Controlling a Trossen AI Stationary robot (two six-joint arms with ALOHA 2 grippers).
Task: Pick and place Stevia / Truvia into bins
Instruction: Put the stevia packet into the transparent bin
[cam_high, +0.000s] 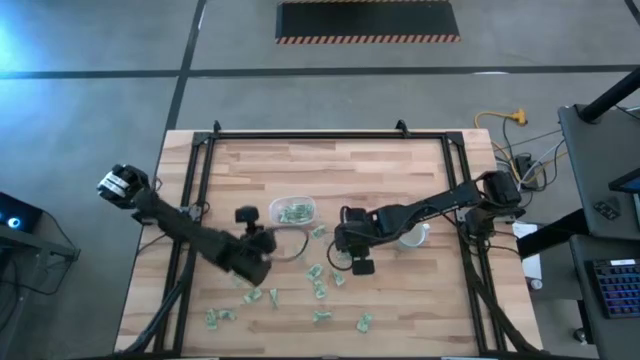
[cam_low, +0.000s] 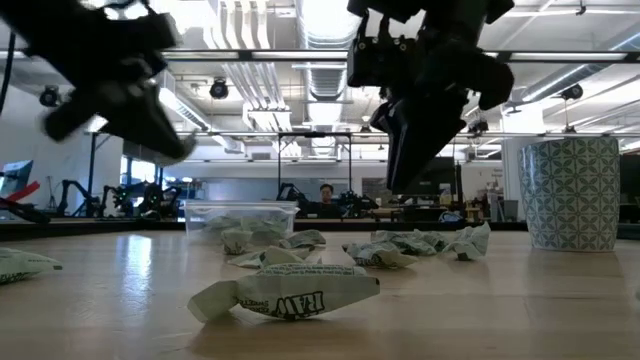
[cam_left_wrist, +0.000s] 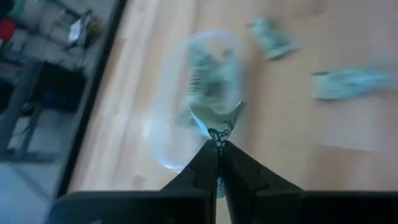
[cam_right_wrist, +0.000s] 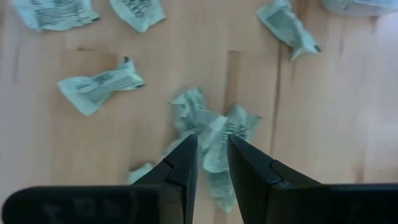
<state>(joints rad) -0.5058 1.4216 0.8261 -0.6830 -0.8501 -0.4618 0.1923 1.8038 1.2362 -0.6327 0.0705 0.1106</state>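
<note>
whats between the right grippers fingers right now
Nothing is between the right gripper fingers; a crumpled green-and-white packet lies on the table below them, seen in the right wrist view.

1. Clear tub (cam_left_wrist: 199, 93) smeared by motion blur in left wrist view; contents unreadable.
2. Left end effector (cam_low: 150, 125) blurred in low view.
3. Patterned cup (cam_low: 572, 192) near right edge.

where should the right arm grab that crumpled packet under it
Take the packet across its pinched middle, coming straight down from above. It lies flat on the table with flared, crumpled ends, so the narrow waist fits between the fingers best. The right end effector still hovers above it.
</note>
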